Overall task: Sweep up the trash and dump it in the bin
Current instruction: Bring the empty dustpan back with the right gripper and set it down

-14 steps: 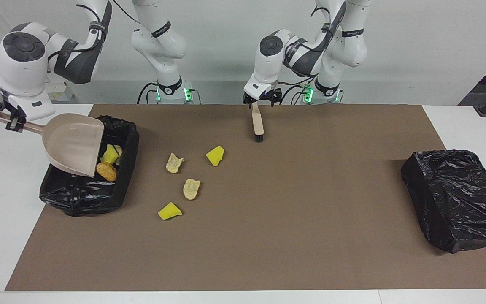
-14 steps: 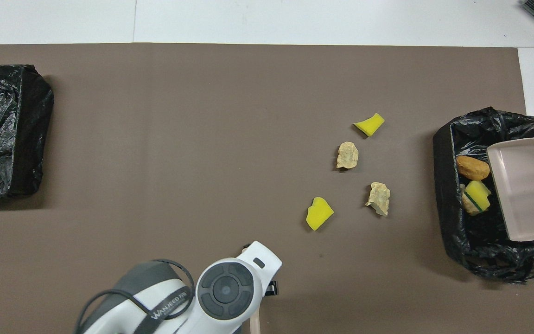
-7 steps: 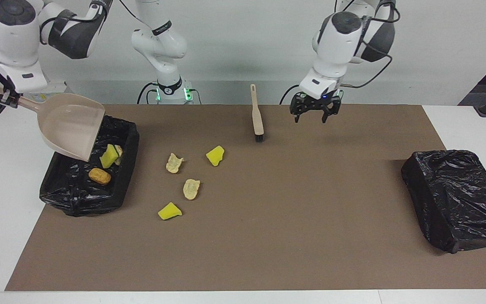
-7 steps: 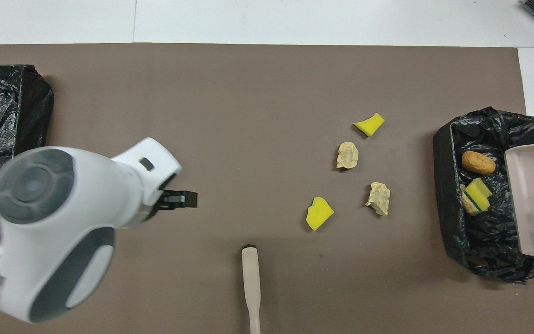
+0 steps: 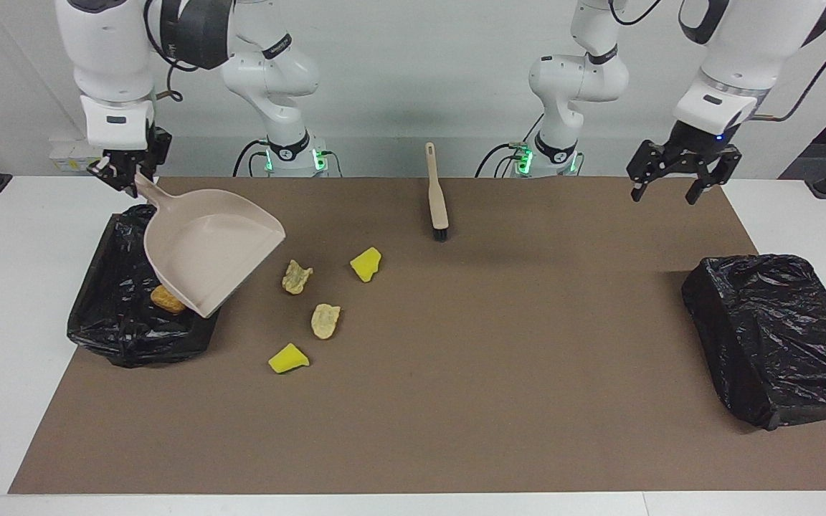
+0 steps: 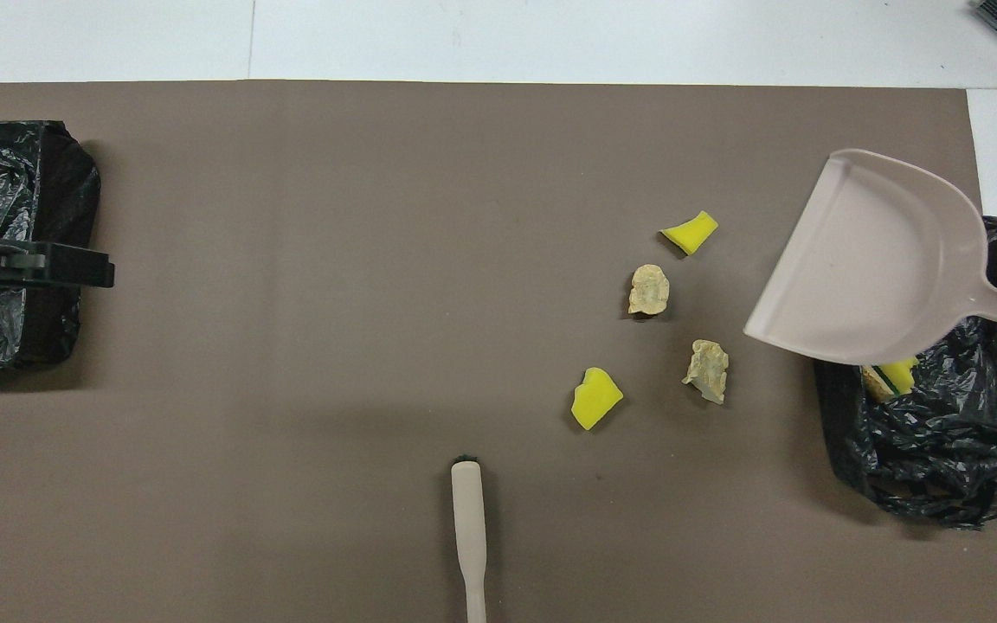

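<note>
Beige plastic makes up the brush, which lies flat on the brown mat at the robots' edge, bristles pointing away from them, and is touched by neither gripper. Above the mat's corner at the left arm's end, the left gripper is held in the air with its fingers spread wide and nothing between them. At the right arm's end, the right gripper is clamped on the handle of the beige dustpan, which is carried tilted over the rim of the black-lined bin, its mouth turned toward the middle of the table. Inside that bin an orange-brown piece is seen below the pan, and a yellow-green sponge is partly hidden under the pan's lip. Four scraps are left on the mat beside this bin: a yellow chunk nearest the robots, then a pale foam bit, a second foam bit, and farthest out another yellow chunk. A second black-lined bin is placed at the left arm's end.
</note>
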